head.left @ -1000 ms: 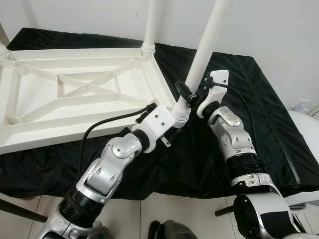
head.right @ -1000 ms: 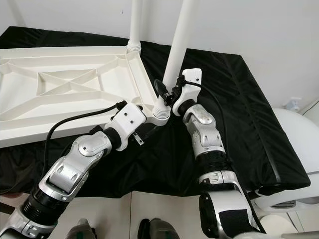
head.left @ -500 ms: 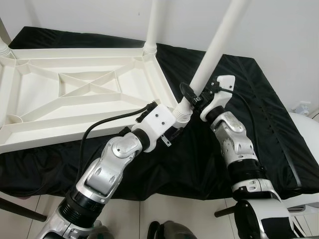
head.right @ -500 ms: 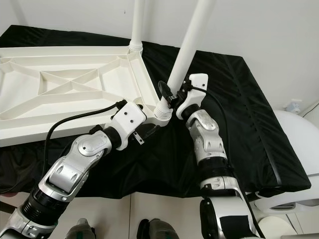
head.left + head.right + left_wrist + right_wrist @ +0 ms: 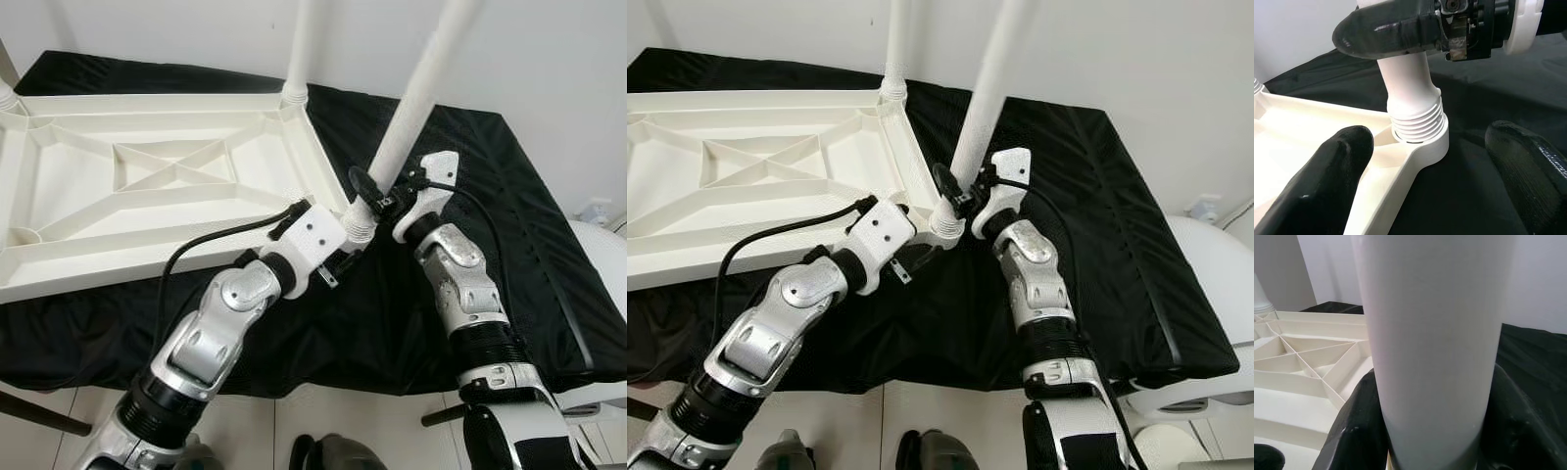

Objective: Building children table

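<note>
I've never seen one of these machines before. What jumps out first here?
A white table top lies upside down on a black cloth, its ribbed underside up. At its near corner the right gripper clasps a tall white leg seated in the corner socket, while the left gripper waits just below with its jaws open. Another leg stands at the far corner.

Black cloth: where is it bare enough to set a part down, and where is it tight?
The black cloth lies bare right of the right hand, out to its right edge. A narrower bare strip runs along the near edge below the tabletop. It is tight at the near right corner, where both hands meet around the leg; the left hand sits there open.
</note>
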You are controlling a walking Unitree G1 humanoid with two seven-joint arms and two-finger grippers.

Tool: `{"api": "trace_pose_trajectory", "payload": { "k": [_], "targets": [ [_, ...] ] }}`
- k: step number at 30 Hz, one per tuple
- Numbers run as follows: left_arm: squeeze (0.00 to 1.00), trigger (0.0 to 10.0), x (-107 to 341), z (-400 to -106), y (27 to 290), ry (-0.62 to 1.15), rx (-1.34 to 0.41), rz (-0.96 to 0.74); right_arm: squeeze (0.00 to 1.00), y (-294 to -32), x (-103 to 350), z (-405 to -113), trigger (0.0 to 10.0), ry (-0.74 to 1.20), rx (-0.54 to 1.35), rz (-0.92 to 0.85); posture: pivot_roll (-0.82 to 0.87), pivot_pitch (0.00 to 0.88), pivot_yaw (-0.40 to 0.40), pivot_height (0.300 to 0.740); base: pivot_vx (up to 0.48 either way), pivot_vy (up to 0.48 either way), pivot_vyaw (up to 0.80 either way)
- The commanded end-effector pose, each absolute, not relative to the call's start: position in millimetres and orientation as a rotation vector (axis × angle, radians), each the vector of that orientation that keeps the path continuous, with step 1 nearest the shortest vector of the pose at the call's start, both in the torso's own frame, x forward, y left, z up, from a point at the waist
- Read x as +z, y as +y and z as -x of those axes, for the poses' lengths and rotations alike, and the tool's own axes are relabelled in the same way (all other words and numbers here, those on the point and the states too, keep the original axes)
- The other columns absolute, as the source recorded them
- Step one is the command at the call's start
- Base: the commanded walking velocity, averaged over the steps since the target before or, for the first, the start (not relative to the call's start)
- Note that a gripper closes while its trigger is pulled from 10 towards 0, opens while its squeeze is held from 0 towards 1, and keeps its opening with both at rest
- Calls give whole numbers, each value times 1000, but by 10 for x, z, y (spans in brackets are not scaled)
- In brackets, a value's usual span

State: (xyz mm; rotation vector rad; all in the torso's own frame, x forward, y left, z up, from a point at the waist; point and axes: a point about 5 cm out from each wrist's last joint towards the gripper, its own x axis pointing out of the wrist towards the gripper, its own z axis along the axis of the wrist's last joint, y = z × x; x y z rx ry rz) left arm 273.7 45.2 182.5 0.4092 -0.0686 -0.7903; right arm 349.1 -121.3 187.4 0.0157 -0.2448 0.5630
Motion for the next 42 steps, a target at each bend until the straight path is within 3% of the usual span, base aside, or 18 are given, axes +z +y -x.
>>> {"api": "trace_pose_trajectory", "payload": {
  "k": [1,12,42],
  "targets": [
    [0,10000,1829,-2724,422,-70,-797,-406,0,-1090,1769,-3475,10000,-187,628,-9,113,71,-148,740,0,0,0],
    [0,10000,1838,-2706,424,-75,-792,-403,0,-1206,1618,-3543,10000,-99,537,-55,117,64,-152,740,0,0,0],
    [0,10000,1851,-2708,430,-73,-793,-402,0,-1377,1540,-3448,10000,-130,353,-104,108,88,-142,740,0,0,0]
  ]
}}
